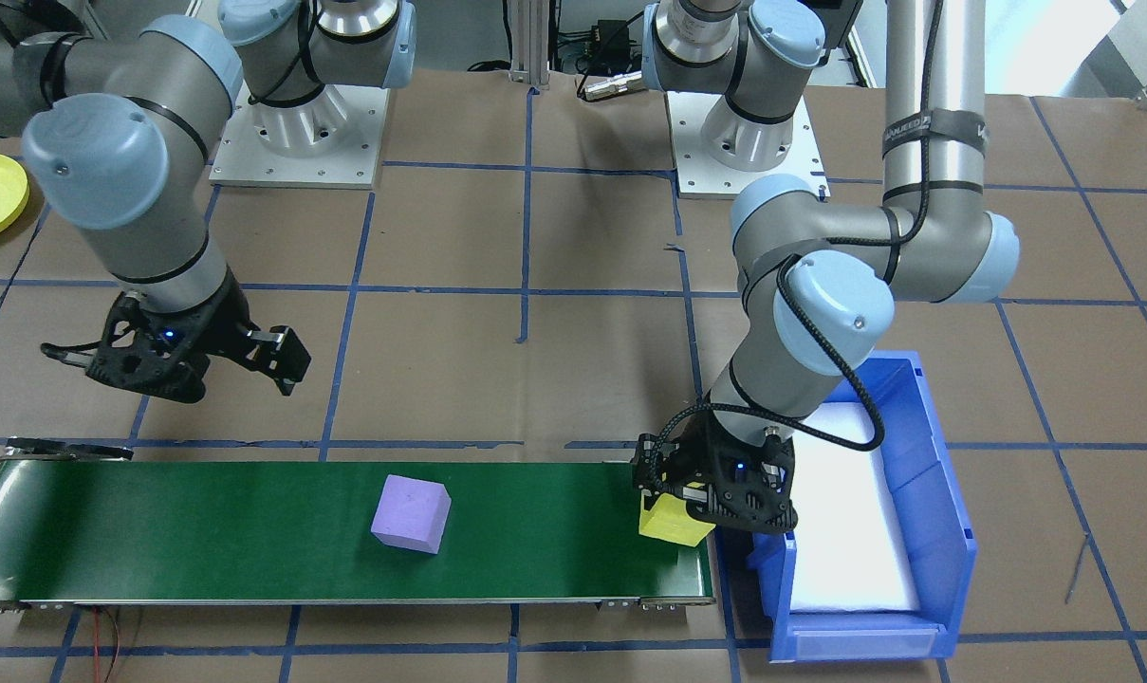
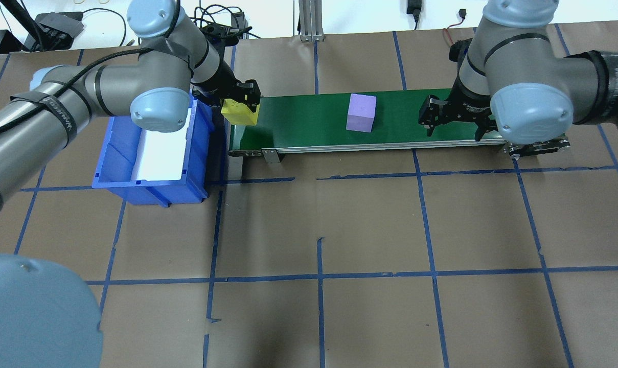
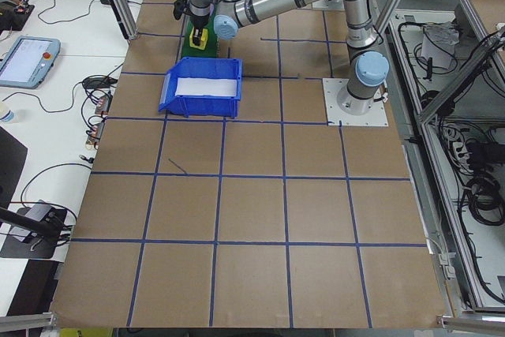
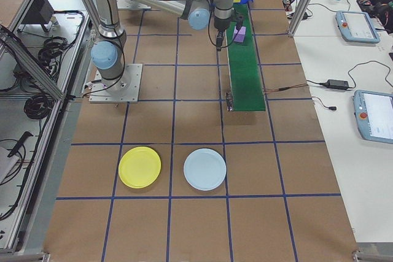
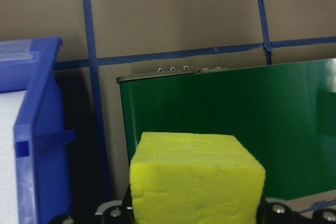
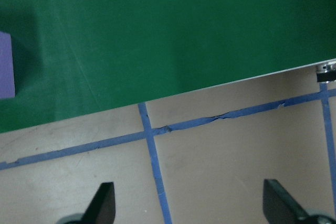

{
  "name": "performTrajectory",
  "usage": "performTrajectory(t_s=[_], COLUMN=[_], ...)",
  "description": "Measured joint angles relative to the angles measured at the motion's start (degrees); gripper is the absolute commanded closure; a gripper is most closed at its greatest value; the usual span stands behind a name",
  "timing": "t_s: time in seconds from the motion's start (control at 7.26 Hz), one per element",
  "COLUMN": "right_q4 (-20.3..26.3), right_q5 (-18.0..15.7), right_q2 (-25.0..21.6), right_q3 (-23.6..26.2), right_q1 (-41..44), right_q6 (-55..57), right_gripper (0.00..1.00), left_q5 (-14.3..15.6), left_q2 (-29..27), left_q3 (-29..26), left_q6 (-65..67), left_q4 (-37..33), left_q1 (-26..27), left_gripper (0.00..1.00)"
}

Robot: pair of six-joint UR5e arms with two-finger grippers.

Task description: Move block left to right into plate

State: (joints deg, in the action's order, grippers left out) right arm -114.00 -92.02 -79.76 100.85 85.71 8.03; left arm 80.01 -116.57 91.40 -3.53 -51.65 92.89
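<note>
Yellow foam block (image 1: 673,521) sits pinched in my left gripper (image 1: 684,501) above the near end of the green belt (image 1: 250,531), beside the blue bin (image 1: 924,493). My right gripper (image 1: 250,356) hangs spread near the belt's other end; the yellow plate (image 4: 140,167) lies well apart on the table.

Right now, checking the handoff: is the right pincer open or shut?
Open: the right pincer shows fingertips wide apart, nothing between them.

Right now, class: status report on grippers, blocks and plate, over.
Left gripper shut on yellow block over conveyor. Right gripper open, empty. Purple block mid-belt. Yellow plate empty.
</note>
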Motion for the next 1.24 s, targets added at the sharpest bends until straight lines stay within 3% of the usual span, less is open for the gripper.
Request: performTrajectory(t_s=[0.14, 0.28, 0.55, 0.83, 0.96, 1.24], right_q4=[-1.5, -3.43, -4.65, -4.51, -4.34, -3.6], right_q5=[-0.07, 0.01, 0.42, 1.42, 3.56, 11.43], right_q2=[1.01, 2.56, 7.5, 13.94, 15.46, 16.06], right_q3=[-1.11, -2.14, -6.64, -13.5, -14.96, -14.22], right_q1=[-2.54, -5.51, -11.04, -13.32, -13.69, -13.87], right_q6=[-1.94, -6.2, -15.41, -24.51, -26.32, -26.59], right_gripper=[0.01, 0.01, 0.01, 0.01, 0.01, 0.01], left_q5=[0.19, 0.3, 0.89, 5.05, 7.36, 11.14], left_q2=[-1.36, -1.95, -1.78, 1.47, 4.62, 12.17], left_q3=[0.0, 0.01, -0.51, -1.31, -1.45, -1.5], left_q6=[0.0, 0.03, 0.78, 2.04, 2.21, 2.29], left_q4=[0.86, 1.22, 1.37, -1.13, -5.66, -17.52], left_q1=[0.13, 0.15, 0.19, 0.13, -0.07, -1.57], left_gripper=[0.68, 0.01, 0.0, 0.0, 0.0, 0.0])
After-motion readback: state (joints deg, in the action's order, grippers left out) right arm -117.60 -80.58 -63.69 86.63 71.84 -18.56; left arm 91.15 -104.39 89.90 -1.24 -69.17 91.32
